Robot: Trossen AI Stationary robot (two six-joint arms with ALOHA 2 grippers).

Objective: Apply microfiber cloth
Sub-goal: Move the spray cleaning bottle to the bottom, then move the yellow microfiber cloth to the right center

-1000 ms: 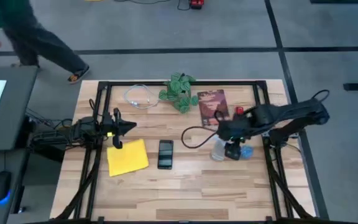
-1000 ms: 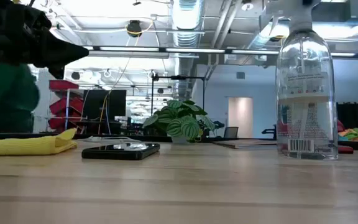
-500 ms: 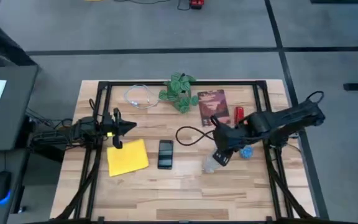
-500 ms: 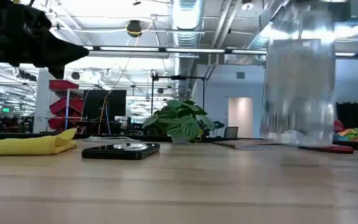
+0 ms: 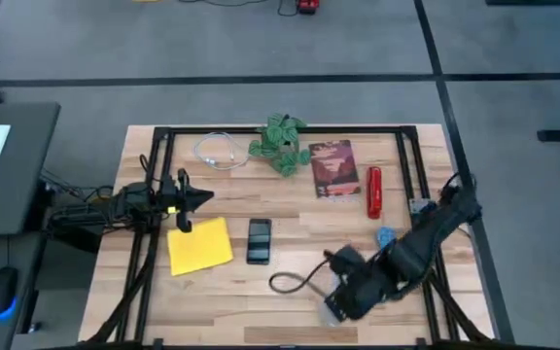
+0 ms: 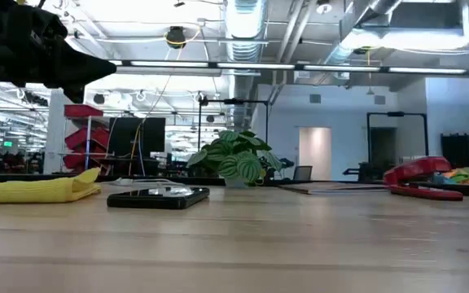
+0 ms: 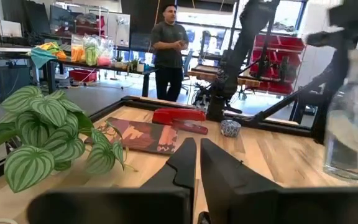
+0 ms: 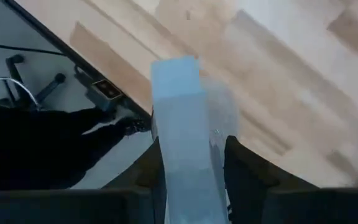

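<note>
Tabletop (image 5: 290,292) carries all items. Right pincer (image 5: 343,297), near the front edge, is clamped on a clear spray bottle (image 8: 182,130). Left pincer (image 5: 194,198) has its fingers pressed together, holding nothing. Microfiber cloth (image 5: 199,245) lies flat just beside the left pincer, smartphone (image 5: 259,240) alongside it.

Bare wood around microfiber cloth (image 5: 200,245); smartphone (image 5: 259,240) just beside; left gripper (image 5: 189,199) at left edge.
</note>
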